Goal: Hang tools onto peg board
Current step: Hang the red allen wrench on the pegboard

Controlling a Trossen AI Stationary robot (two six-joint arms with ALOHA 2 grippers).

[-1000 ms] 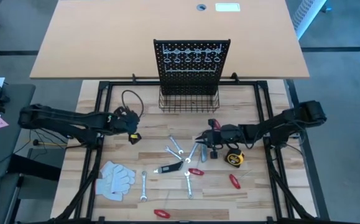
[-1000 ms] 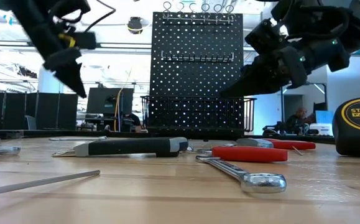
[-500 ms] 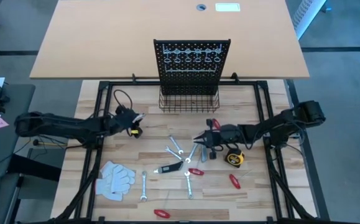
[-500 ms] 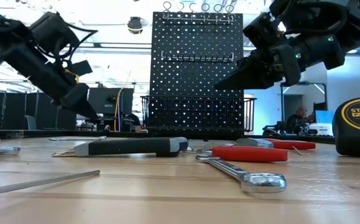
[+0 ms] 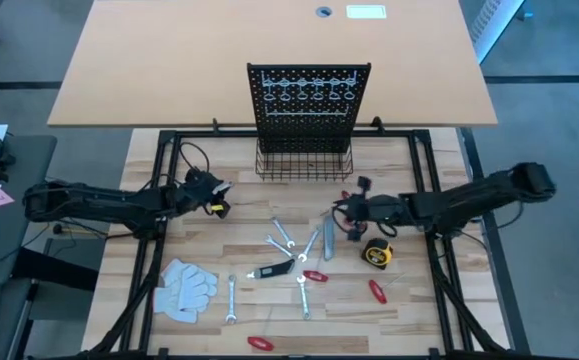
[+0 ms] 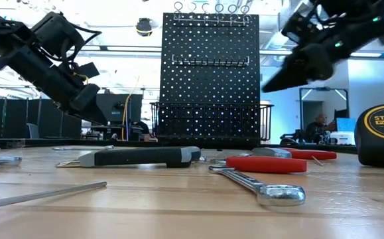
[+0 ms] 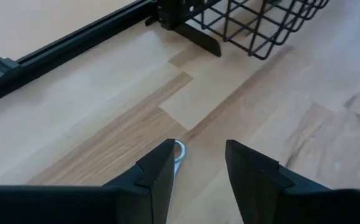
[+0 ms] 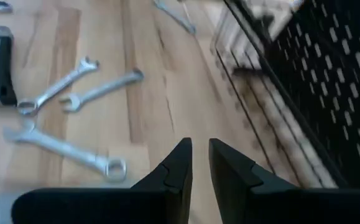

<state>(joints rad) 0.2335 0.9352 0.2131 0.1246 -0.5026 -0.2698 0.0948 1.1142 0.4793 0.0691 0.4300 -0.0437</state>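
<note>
At the back of the wooden table [image 5: 409, 300] stands the peg board [image 5: 309, 95], an upright black perforated panel with empty metal ring holders along its top row and a black wire basket [image 5: 304, 163] at its foot. The left gripper [image 5: 219, 200] hovers over the table's left side, near the basket's left corner, its jaws parted with nothing between them; in the left wrist view the ring end of a silver wrench [image 7: 178, 151] lies on the wood just ahead of the gap, close to one fingertip, not gripped. The right gripper [image 5: 341, 212] sits to the right of centre, in front of the basket, its fingers [image 8: 178, 165] drawn nearly together with only a thin slit showing and nothing held; the right wrist view shows a cluster of wrenches [image 8: 74, 93] lying flat on the wood beyond them, well clear of the tips. The remaining tools lie scattered mid-table: more wrenches [image 5: 282, 232], a grey utility knife [image 5: 269, 268], red-handled screwdrivers [image 5: 315, 276], and a yellow-black tape measure [image 5: 376, 255] just beside the right arm. White work gloves [image 5: 184, 287] rest at front left.
</note>
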